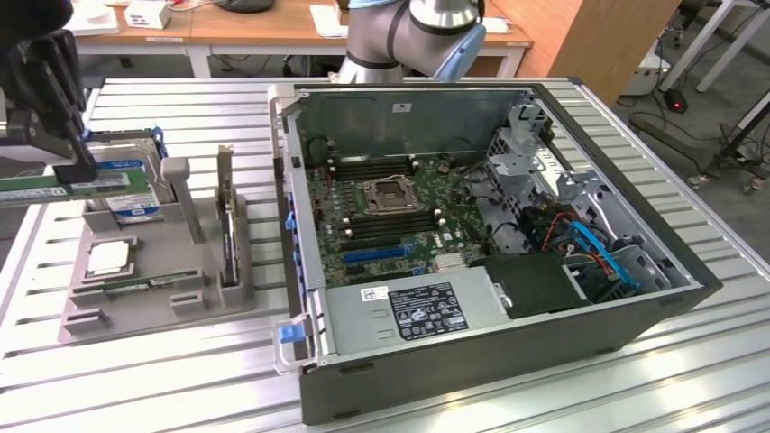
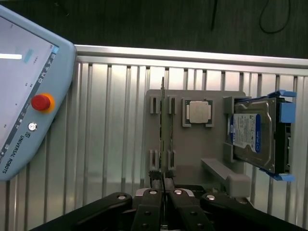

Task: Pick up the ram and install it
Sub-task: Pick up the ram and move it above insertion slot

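Though edge-on, a mere sliver — the ram (image 2: 163,126), tight in the closed-down gripper (image 2: 163,180) — contact itself indistinct.

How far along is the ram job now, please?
Done: the tool is shut on the ram, lifted off the gray holder. In hand: the ram hangs over the holder, at the exterior view's left of the open computer case. Left: it is not yet seated on the motherboard.

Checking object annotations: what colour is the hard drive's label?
Blue; the hard drive's label shows best in the wrist view.
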Controlling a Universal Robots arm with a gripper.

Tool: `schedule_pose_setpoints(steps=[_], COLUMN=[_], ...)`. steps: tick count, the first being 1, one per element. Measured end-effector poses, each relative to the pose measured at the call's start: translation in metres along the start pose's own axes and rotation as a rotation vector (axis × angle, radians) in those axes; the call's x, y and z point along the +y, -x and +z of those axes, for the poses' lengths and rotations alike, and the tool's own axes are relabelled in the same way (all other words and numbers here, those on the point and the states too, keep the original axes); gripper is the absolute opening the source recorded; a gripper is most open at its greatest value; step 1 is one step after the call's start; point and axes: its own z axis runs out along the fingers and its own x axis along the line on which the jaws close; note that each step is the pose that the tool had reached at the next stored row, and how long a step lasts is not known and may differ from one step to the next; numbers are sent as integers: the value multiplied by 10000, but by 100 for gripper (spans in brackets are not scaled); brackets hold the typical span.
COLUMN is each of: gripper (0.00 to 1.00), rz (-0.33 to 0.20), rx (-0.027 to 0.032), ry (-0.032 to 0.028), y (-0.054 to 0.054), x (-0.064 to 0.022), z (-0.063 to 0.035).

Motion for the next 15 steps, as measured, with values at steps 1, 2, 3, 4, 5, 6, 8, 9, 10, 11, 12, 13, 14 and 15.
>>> schedule_pose_setpoints(steps=[1, 2, 3, 4, 5, 6, 8, 9, 10, 11, 12, 13, 14, 15], gripper=[11, 11, 11, 11, 11, 11, 11, 11, 11, 11, 11, 11, 11, 11], rz=[0, 0, 0, 0, 0, 0, -2, -3, -3, -5, -8, -11, -15, -18], rx=[0, -1, -1, -1, -1, 0, 1, 2, 1, 0, 0, 1, 0, 1], ry=[0, -2, -2, -2, -1, -1, 1, 1, 0, -1, -1, 0, -1, 0], y=[0, 0, 0, 0, 0, 0, 0, -1, -1, -1, -2, -2, -3, -3], x=[1, 1, 1, 1, 1, 1, -6, -14, -24, -38, -55, -72, -90, -109], z=[-19, -22, -22, -22, -23, -23, -24, -25, -25, -25, -26, -27, -27, -28])
